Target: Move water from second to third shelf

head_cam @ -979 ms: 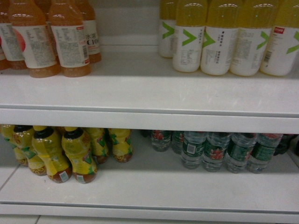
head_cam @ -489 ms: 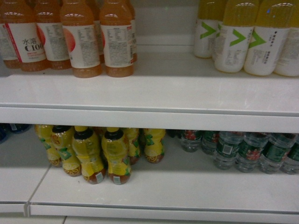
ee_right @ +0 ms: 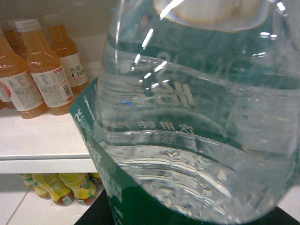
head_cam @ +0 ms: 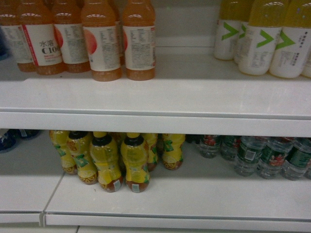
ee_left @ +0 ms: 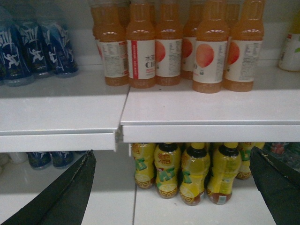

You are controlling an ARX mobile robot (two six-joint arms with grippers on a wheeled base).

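Note:
A water bottle (ee_right: 197, 117), clear and ribbed with a green label, fills the right wrist view, tilted and very close to the camera. My right gripper (ee_right: 187, 220) is shut on it; only dark finger parts show at the bottom edge. More water bottles (head_cam: 252, 155) with green labels stand on the lower shelf (head_cam: 194, 199) at the right in the head view. My left gripper (ee_left: 171, 187) is open and holds nothing, its black fingers (ee_left: 61, 197) spread wide before yellow tea bottles (ee_left: 194, 171). Neither gripper shows in the head view.
Orange drink bottles (head_cam: 102, 41) stand at the upper shelf's (head_cam: 155, 102) left, yellow bottles with white labels (head_cam: 262, 39) at its right. Yellow tea bottles (head_cam: 116, 162) crowd the lower shelf's left. Blue bottles (ee_left: 33, 42) stand further left, beyond a shelf seam (ee_left: 118, 133).
The head view has swung left: every bottle and shelf has slid rightwards in the frame, the water row now sits at the right edge, and blue bottles appear at the lower left.

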